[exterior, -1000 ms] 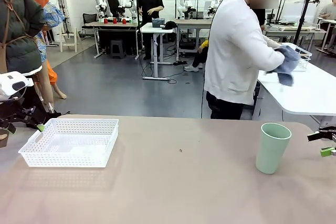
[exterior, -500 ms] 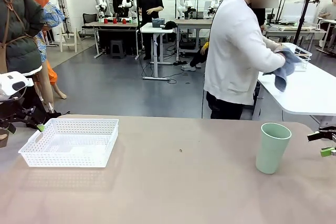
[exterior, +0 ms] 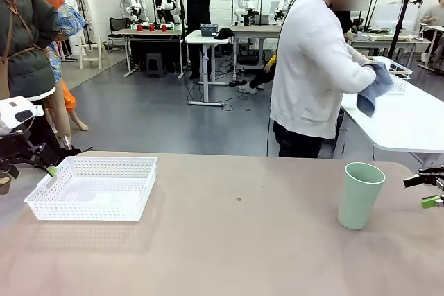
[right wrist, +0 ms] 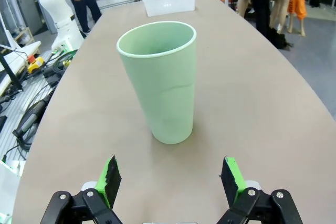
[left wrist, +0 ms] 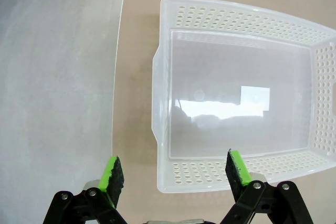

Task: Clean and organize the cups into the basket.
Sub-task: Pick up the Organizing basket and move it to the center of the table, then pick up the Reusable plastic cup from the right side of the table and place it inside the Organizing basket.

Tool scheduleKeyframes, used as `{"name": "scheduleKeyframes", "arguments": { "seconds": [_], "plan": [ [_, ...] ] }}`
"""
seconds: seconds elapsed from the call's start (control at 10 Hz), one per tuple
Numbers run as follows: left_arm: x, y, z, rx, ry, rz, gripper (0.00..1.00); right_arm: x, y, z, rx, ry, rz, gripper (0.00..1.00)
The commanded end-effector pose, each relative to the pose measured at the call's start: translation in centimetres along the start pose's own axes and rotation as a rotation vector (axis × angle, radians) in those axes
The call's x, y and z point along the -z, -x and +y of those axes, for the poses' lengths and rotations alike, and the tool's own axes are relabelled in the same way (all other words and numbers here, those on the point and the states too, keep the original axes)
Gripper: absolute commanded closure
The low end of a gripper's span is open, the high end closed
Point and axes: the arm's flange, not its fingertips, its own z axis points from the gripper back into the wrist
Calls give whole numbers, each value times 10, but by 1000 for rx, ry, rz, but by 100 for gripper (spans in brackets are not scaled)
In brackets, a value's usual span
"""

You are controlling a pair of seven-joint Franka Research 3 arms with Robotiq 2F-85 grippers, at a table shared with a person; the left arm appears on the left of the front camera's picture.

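While the tall pale-green tapered tumbler (right wrist: 160,80) stands upright at the table's (exterior: 236,254) four o'clock, twelve o'clock of the wide-spread, empty right gripper (right wrist: 170,174), an off-centre close could topple it. The left gripper (left wrist: 176,169), equally spread, hangs at the rim of the shallow white plastic lattice basket (left wrist: 157,77) at nine o'clock.

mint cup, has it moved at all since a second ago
No. The mint cup stands upright in the same spot, just as far from the dark speck on the table.
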Motion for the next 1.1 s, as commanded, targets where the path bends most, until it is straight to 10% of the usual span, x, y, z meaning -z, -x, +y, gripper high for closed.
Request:
{"name": "scheduleKeyframes", "arguments": {
  "seconds": [0.0, 1.0],
  "plan": [
    [3, -2, 5, 24, -11, 17, 0, 9, 5, -1, -58, -30, -31, 0],
    [29, -20, 1, 32, 7, 138, 0, 53, 4, -15, -134, -45, -158, 0]
  ]
}}
